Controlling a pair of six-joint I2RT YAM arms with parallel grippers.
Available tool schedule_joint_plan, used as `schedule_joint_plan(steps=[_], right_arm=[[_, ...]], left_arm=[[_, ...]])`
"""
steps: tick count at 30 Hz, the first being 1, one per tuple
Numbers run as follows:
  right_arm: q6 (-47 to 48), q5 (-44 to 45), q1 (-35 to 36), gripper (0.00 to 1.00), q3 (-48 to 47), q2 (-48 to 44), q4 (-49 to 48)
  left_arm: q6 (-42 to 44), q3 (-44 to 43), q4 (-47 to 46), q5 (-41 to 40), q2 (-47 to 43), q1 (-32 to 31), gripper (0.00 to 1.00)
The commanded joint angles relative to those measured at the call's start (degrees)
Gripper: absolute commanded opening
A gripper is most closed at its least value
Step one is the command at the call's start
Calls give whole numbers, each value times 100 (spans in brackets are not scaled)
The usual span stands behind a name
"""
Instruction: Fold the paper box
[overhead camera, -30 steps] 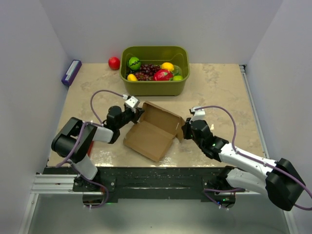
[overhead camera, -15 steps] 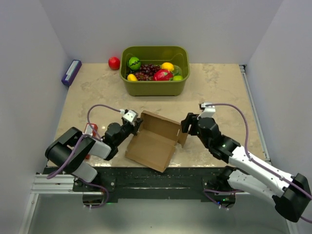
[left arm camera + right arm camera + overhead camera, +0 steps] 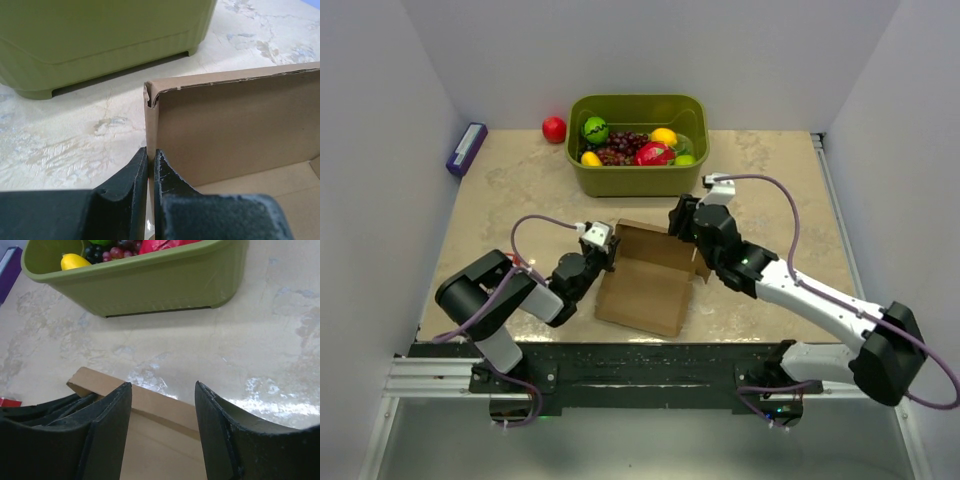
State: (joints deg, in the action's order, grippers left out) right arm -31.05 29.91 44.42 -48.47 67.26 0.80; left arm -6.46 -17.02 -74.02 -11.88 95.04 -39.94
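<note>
- Now the plain brown cardboard box (image 3: 645, 280) lies open near the middle of the beige marble-look table (image 3: 770, 200). It is at 6 o'clock from the olive-green plastic tub (image 3: 638, 145).
- One wall of the box stands up along its 12 o'clock side, and the flat part lies toward 6 o'clock.
- At the box's 10 o'clock corner, the left gripper (image 3: 608, 252) has its two black fingers (image 3: 135, 175) pinched tight on the thin end of that wall (image 3: 235, 125).
- Over the box's 1 o'clock corner, the right gripper (image 3: 682, 215) hangs with its fingers (image 3: 110, 410) held apart. They hold nothing, and the top of the wall (image 3: 150, 405) shows between them.
- Fruit fills the tub: grapes, lemons and a red one.
- A small red ball (image 3: 554, 129) sits at 9 o'clock, just beside the tub.
- A slim purple pack (image 3: 466, 148) lies farther off toward 9 o'clock, by the wall.
</note>
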Motion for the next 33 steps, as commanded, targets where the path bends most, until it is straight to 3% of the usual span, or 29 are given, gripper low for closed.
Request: schedule_joint_plan(steps=[1,12,29,33], right_arm=[[2,296,207,55,-523,506,-764],[274,401,479,46,-822,1798,-1494],[-86,1192,1218,35,-304,2238,-1205],[-77,1193,1244,34,-129,2230,-1292]], left_arm=[[48,-329,-1351,-307,347,-49,0],[31,-21,-2231,-359,867,-110,0],[-224,366,-2486,-87,919,-137,0],[-268,480,-2591,115,928,-136,6]])
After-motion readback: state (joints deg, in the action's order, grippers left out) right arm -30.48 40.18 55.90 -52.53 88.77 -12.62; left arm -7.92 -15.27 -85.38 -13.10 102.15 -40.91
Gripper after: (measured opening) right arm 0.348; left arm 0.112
